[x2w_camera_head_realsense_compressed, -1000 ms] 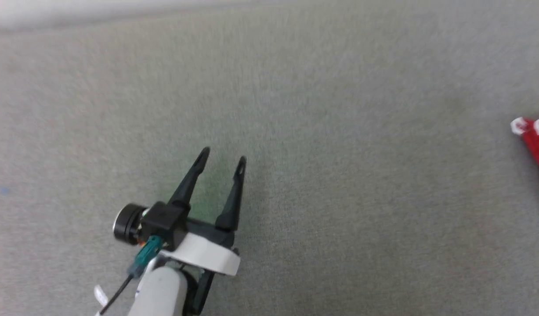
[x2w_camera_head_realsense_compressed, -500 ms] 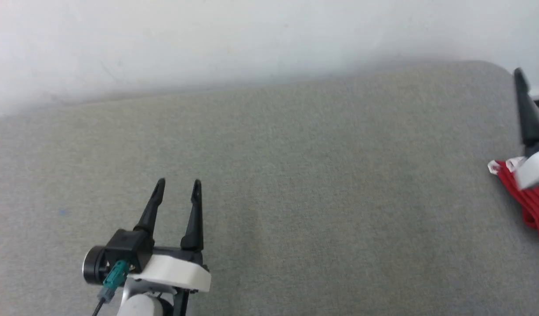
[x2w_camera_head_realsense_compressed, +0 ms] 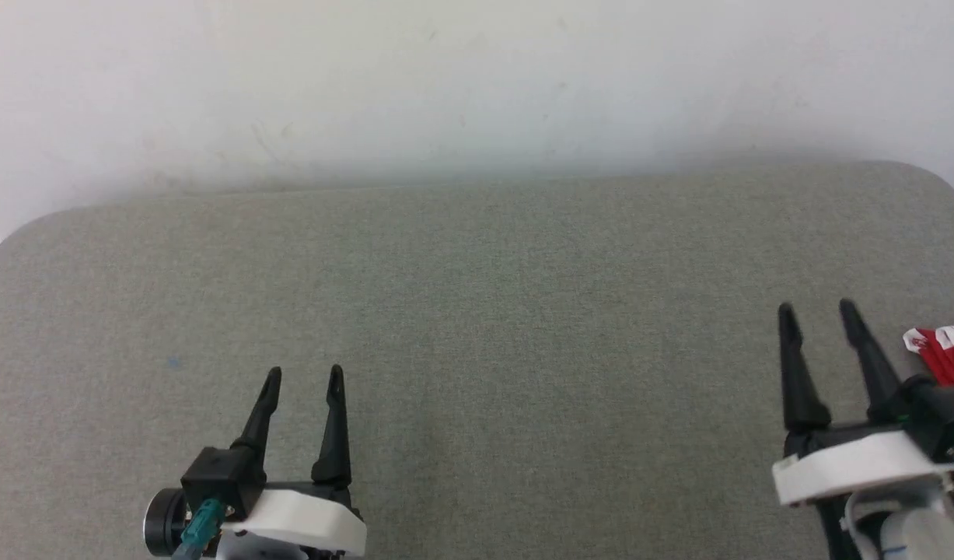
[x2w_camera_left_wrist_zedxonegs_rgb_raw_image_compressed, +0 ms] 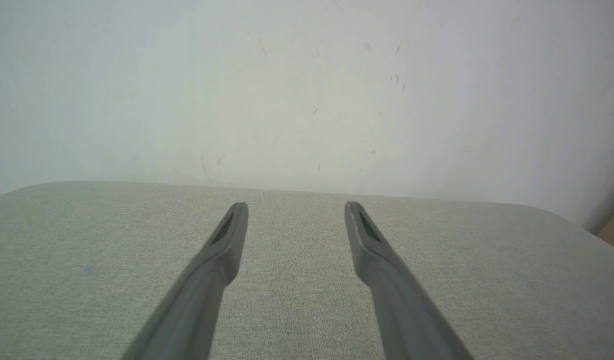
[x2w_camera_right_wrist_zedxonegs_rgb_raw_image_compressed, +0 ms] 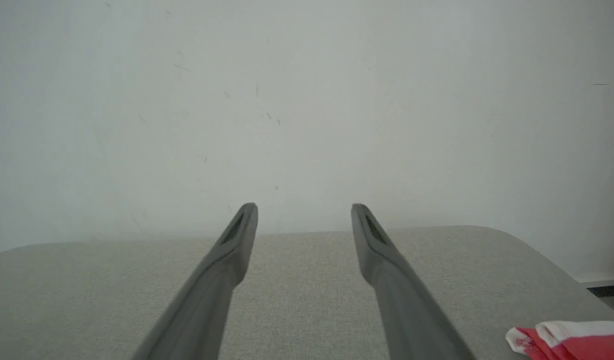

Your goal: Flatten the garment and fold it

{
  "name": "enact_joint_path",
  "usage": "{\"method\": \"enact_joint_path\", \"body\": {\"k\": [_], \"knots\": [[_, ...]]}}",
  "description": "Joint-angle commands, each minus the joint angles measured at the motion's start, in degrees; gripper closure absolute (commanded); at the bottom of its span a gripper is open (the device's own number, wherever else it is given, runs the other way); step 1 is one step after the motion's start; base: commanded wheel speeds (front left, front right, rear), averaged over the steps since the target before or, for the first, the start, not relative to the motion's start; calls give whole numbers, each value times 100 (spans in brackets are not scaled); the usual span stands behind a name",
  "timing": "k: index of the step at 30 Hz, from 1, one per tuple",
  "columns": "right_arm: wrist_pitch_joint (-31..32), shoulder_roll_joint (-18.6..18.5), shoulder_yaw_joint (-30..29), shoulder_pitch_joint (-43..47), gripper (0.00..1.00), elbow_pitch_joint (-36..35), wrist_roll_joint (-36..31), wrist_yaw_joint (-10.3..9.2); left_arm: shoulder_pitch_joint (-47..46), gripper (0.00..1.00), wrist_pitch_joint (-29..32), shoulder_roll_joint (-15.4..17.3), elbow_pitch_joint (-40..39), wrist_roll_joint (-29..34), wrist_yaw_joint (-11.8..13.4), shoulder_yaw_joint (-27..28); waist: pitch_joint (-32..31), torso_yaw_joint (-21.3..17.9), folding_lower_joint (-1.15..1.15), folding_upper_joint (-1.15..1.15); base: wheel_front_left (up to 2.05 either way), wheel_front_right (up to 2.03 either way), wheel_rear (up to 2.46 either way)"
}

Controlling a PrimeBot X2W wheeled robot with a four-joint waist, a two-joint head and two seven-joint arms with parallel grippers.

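A small part of the red garment (x2w_camera_head_realsense_compressed: 943, 356) with white trim lies at the right edge of the grey surface, partly behind my right arm; its corner (x2w_camera_right_wrist_zedxonegs_rgb_raw_image_compressed: 572, 341) also shows at the lower right of the right wrist view. My right gripper (x2w_camera_head_realsense_compressed: 817, 313) hovers open just left of it, holding nothing. At the lower left my left gripper (x2w_camera_head_realsense_compressed: 302, 376) is open too, far from the garment, with bare fabric between its fingers (x2w_camera_left_wrist_zedxonegs_rgb_raw_image_compressed: 226, 240).
The grey fabric-covered surface (x2w_camera_head_realsense_compressed: 492, 311) has rounded far corners and ends at a white wall (x2w_camera_head_realsense_compressed: 477, 78). A small blue speck (x2w_camera_head_realsense_compressed: 172, 362) marks the surface at the left.
The head camera has tilted up and swung left, bringing the wall and the surface's far edge into view. My right gripper has come fully into the picture beside the garment.
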Motion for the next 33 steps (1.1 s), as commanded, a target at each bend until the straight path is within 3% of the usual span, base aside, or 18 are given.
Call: {"method": "enact_joint_path", "body": {"k": [1, 10, 32, 33], "knots": [[-48, 50, 45, 122, 0, 6, -71, -12, 59, 0, 7, -7, 15, 40, 35, 8, -24, 50, 0, 0, 0, 0, 0], [-149, 234, 344, 602, 0, 58, -315, -12, 139, 0, 7, -8, 52, 105, 119, -26, -56, 157, 0, 0, 0, 0, 0], [-173, 262, 396, 591, 0, 23, -245, -12, 156, 0, 7, -8, -98, 108, 165, -82, -58, 214, 0, 0, 0, 0, 0], [-144, 237, 387, 578, 100, 38, -270, 0, 108, 100, 1, 0, -94, 95, 150, -78, -58, 214, 0, 0, 0, 0, 0]]}}
